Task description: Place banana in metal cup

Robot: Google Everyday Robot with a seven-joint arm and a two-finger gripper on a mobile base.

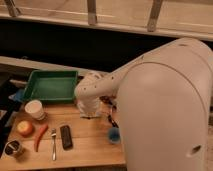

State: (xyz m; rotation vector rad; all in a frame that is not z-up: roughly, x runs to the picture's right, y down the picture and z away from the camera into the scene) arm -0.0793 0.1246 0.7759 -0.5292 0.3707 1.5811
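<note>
The metal cup (14, 147), small and shiny grey with a dark inside, stands at the table's front left corner. No banana shows anywhere; it is hidden from this view. My gripper (92, 114) hangs below the white wrist, low over the middle of the wooden table just in front of the green tray, well to the right of the metal cup. It is shut, and the wrist hides whatever may lie between its fingers.
A green tray (50, 86) sits at the back left. A white cup (34, 109), an orange fruit (25, 128), a red pepper (40, 137), a fork (53, 144) and a black bar (65, 136) lie near the metal cup. A blue cup (114, 135) stands right of the gripper. My bulky white arm (165, 110) fills the right side.
</note>
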